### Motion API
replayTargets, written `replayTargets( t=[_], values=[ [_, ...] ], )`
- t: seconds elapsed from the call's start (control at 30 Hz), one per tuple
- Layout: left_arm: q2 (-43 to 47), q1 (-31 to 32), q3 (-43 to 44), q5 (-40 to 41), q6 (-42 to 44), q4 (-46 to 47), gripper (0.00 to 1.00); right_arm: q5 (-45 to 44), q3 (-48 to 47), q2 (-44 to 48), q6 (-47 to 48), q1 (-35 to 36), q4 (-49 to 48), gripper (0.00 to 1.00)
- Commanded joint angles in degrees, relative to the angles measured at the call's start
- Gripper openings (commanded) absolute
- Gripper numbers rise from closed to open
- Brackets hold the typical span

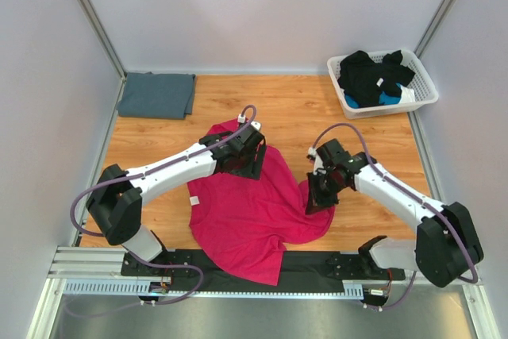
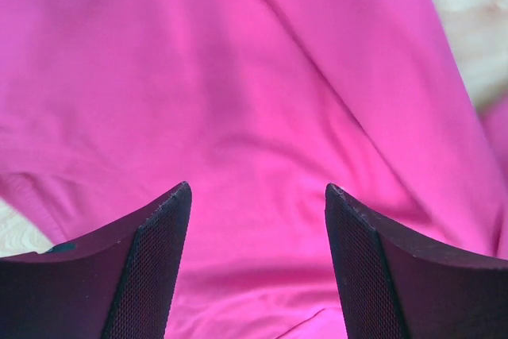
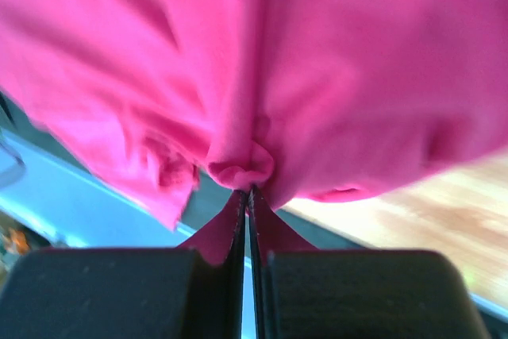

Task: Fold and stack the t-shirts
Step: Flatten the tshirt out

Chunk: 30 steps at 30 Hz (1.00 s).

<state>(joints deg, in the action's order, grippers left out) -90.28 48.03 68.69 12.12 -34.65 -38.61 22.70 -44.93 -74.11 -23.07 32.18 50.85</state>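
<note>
The right gripper [image 3: 248, 192] pinches the crumpled magenta-pink cloth t-shirt [image 1: 246, 220], the left gripper [image 2: 258, 188] is spread above it; flattening for folding likely needs a second grasp.

the big t-shirt [image 1: 238, 224] in the middle of the tabletop [image 1: 302, 109] is plain bright pink. the folded t-shirt [image 1: 157, 94] at the far left corner is plain blue-grey. the tabletop is light brown wood. the basket [image 1: 390, 109] at the far right corner is white, and the clothes [image 1: 367, 77] in it are black and blue.
</note>
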Motion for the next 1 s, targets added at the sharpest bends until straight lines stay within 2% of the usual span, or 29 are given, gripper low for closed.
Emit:
replayTargets(
  t=[0.0, 0.03, 0.07, 0.13, 0.17, 0.27, 0.37, 0.43, 0.5, 0.6, 0.7, 0.9, 0.97],
  values=[
    [-2.0, -1.9, 1.1, 2.6, -5.2, -1.6, 0.75, 0.9, -0.5, -5.7, -0.4, 6.4, 4.7, 0.10],
    [-2.7, -2.7, 2.8, 1.7, -5.2, -0.9, 0.75, 0.1, -1.3, -6.3, -0.8, 6.7, 5.6, 0.15],
    [-3.6, -2.9, 3.9, -0.1, -4.4, -0.4, 0.75, -1.2, -2.4, -6.6, -1.2, 6.9, 5.8, 0.31],
    [-6.6, -2.9, 8.1, -1.2, -2.9, 0.4, 0.76, -3.9, -6.2, -5.8, -1.5, 6.9, 7.3, 0.44],
    [-8.8, -2.9, 9.7, -2.4, -1.7, 0.5, 0.76, -5.2, -8.0, -5.4, -2.1, 6.9, 8.4, 0.58],
    [-12.5, -2.9, 15.0, -7.6, 0.3, 2.7, 0.77, -11.7, -15.7, -1.3, -4.5, 6.0, 12.6, 0.69],
    [-16.2, -2.0, 18.8, -10.6, 0.5, 4.9, 0.77, -16.4, -21.5, 1.4, -8.4, 0.6, 14.9, 0.70],
    [-18.5, -0.5, 22.7, -10.6, 0.8, 4.1, 0.78, -17.9, -22.0, 4.0, -10.8, -6.4, 15.0, 0.70],
    [-22.0, 0.7, 25.3, -9.8, 1.1, 3.2, 0.78, -19.1, -20.4, 6.7, -11.9, -14.2, 14.3, 0.70],
    [-27.0, 2.7, 29.7, -7.7, 0.9, 0.9, 0.78, -19.6, -15.7, 9.6, -12.3, -22.2, 11.6, 0.69],
    [-31.5, 4.4, 33.4, -6.4, 1.3, -0.3, 0.77, -20.8, -12.7, 10.9, -11.9, -24.6, 8.8, 0.69],
    [-38.2, 4.8, 37.3, -2.5, 2.0, -3.8, 0.73, -19.7, -8.8, 9.3, -12.3, -24.7, 4.3, 0.68],
    [-39.1, 4.8, 37.0, -1.4, 2.0, -3.8, 0.67, -19.9, -6.8, 8.2, -12.5, -24.7, 2.6, 0.67]
  ],
)
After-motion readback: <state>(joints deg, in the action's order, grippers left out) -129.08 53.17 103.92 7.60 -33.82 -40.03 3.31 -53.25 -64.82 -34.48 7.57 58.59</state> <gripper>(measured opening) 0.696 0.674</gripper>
